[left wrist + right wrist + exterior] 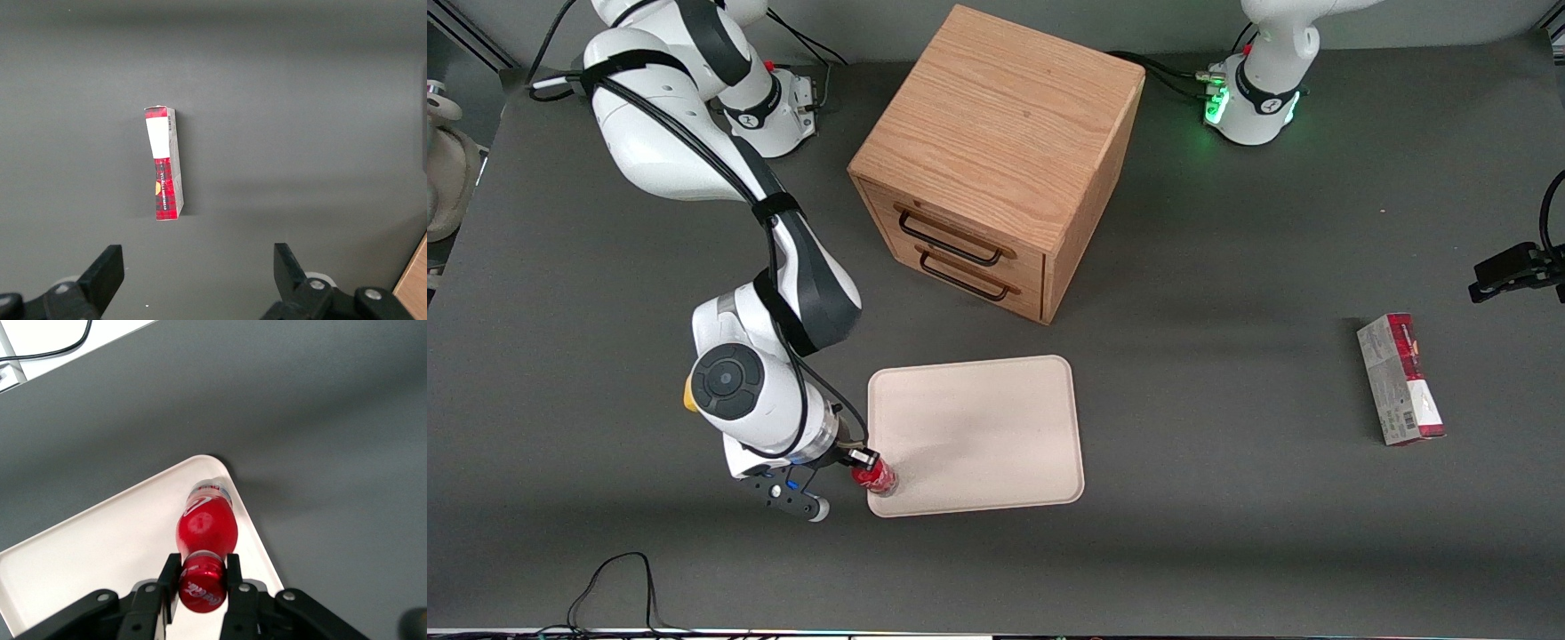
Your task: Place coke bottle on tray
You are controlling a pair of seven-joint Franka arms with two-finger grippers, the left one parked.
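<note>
The coke bottle (876,477) is small and red with a red cap and white script. It stands at the corner of the cream-white tray (978,427) that is nearest the front camera and toward the working arm's end. In the right wrist view the bottle (206,528) stands upright just inside the tray's (100,553) rounded corner, its clear base close to the rim. My right gripper (863,460) is above that corner, and in the wrist view the gripper (201,583) has both fingers pressed against the red cap.
A wooden drawer cabinet (996,160) with two black handles stands farther from the front camera than the tray. A red and grey carton (1400,379) lies toward the parked arm's end of the table, also in the left wrist view (164,163). A black cable (618,578) lies near the front edge.
</note>
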